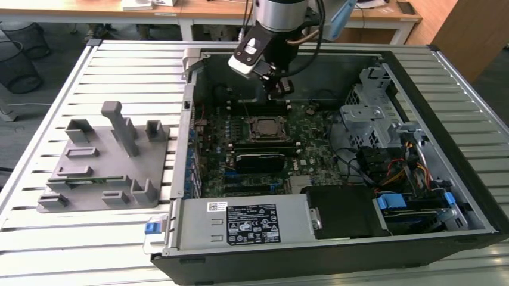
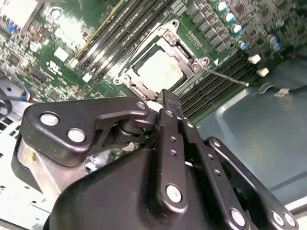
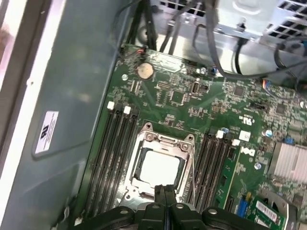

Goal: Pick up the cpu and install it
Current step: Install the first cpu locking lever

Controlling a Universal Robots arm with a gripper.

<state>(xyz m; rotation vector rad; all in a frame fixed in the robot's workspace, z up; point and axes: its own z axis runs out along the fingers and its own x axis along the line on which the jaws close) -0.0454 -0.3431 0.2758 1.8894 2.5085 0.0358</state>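
I am holding the claw clenched with its 2 fingertips pressed together and nothing between them, just above the cpu sitting in the socket below, and any downward drift risks striking the chip.

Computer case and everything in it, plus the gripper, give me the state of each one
computer case: side open, lying flat.
cpu: seated in the socket.
socket: metal frame around the cpu.
gripper: shut, empty, above the socket.
grey fixture: on the table, beside the case.
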